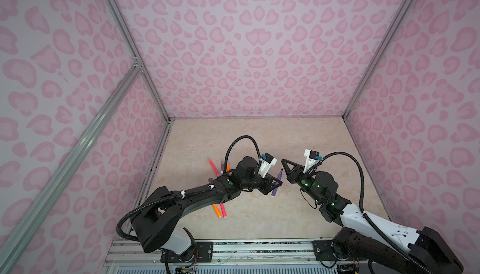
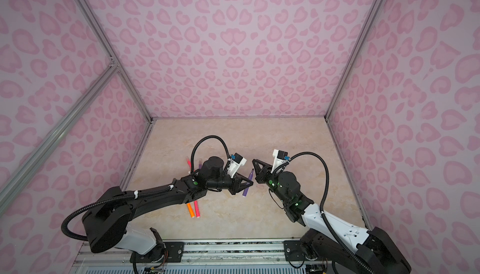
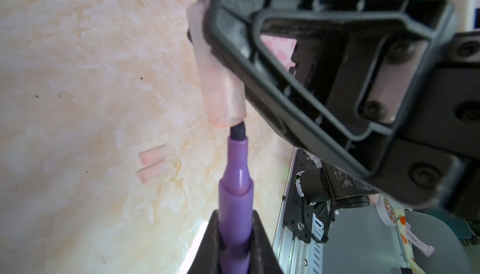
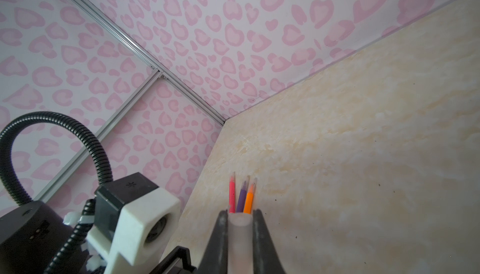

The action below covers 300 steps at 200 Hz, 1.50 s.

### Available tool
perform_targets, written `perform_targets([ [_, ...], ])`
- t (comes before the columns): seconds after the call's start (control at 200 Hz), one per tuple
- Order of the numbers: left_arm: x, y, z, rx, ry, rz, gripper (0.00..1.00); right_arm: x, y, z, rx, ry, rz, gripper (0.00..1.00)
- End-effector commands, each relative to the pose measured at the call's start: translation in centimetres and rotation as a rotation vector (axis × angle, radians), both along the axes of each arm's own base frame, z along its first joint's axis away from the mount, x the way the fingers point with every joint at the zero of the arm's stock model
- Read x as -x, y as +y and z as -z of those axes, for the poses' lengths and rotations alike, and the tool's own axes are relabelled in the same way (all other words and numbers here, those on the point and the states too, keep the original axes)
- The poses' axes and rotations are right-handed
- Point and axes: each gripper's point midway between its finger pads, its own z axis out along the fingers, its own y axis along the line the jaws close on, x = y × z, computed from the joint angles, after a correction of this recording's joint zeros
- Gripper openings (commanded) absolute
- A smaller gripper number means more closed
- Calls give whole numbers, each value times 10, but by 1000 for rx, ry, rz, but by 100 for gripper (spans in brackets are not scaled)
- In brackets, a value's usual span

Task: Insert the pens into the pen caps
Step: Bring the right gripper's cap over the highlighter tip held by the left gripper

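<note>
Pen in left gripper, right gripper (clamping cap)

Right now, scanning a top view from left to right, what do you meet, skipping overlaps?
In order: far pink pen → far purple pen → far orange pen → held purple pen → right gripper.

l gripper & r gripper clamped, tips nearly meeting, r prob. a bit higher.

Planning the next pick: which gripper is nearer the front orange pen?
Left. The left gripper sits right of the orange pen; the right gripper is farther right and back.
</note>
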Motion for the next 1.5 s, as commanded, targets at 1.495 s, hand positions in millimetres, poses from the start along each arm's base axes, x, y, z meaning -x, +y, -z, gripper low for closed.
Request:
perform_targets([
  [1.495, -13, 44, -49, 170, -141, -133, 3, 28, 54, -8, -18, -63, -246, 0],
])
